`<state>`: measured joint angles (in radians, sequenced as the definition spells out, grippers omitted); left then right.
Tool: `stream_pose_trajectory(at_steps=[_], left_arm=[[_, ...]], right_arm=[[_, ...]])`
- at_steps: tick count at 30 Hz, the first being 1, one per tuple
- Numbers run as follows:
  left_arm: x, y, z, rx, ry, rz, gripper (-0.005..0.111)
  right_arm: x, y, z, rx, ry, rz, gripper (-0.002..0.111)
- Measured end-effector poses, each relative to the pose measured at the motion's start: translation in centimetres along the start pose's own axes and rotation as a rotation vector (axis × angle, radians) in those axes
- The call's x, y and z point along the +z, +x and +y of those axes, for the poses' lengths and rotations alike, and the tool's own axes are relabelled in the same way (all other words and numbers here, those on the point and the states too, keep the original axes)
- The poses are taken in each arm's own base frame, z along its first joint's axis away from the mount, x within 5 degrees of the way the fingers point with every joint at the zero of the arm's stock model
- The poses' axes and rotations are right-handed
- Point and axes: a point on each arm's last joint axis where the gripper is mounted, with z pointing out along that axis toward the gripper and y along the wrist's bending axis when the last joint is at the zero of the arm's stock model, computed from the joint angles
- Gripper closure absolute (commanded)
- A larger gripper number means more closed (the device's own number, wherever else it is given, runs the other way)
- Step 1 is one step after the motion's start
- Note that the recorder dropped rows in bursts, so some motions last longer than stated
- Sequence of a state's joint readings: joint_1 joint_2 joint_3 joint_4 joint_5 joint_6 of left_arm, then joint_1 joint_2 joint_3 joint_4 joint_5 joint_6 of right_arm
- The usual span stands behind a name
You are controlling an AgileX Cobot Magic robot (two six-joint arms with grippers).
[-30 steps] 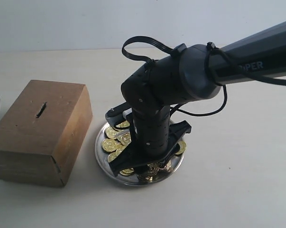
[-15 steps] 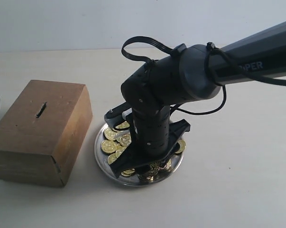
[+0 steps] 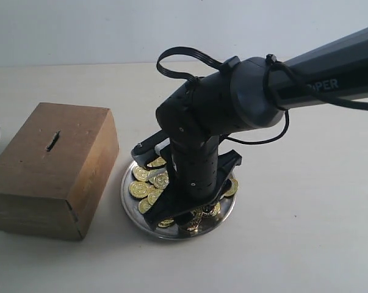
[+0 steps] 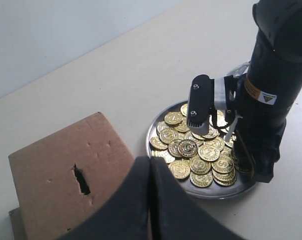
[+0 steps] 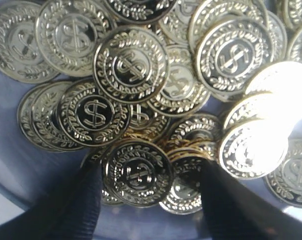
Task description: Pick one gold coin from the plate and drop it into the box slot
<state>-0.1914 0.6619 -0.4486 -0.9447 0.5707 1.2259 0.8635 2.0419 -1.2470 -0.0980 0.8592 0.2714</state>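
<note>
Right gripper (image 5: 148,200) is pointing straight down into the plate (image 3: 130,206), which is sitting just right of the box (image 3: 49,177) on the tabletop. Its fingers (image 5: 75,210) are standing moderately wide, straddling one gold coin (image 5: 138,172) on the near side of the pile. One finger is sitting close to the coin's rim and the other is showing a gap, so nothing is gripped yet.

The left gripper (image 4: 149,200) is hanging above the box with its fingers pressed together and carrying nothing.

The slot (image 3: 52,141) is facing up on the box's top face, left of the plate and unobstructed.

The coins are lying flat, overlapping and stacked loosely. The target is resting on top of others, so its edge is probably sitting slightly proud of the dish.

Handling judgement: the coins are looking thin, rigid and light, with polished embossed faces. They are likely slippery and liable to skate sideways or drag a neighbour along. The best hold is looking like a pinch across the diameter, pads on opposite rim edges. Closing slowly should keep the disc from flipping or squirting out. Gripped that way, the coin would be hanging flat, needing a turn onto its edge for the slit.
</note>
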Motion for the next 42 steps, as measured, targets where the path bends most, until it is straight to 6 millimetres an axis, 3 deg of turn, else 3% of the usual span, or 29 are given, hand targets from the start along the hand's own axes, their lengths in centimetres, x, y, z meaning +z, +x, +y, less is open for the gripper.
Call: stream_pose_trajectory(at_steps=[42], left_arm=[[0.0,0.0,0.0,0.0,0.0,0.0,0.107]], right_arm=[[-0.07,-0.21,0.71,-0.233,0.018,-0.041,0.05]])
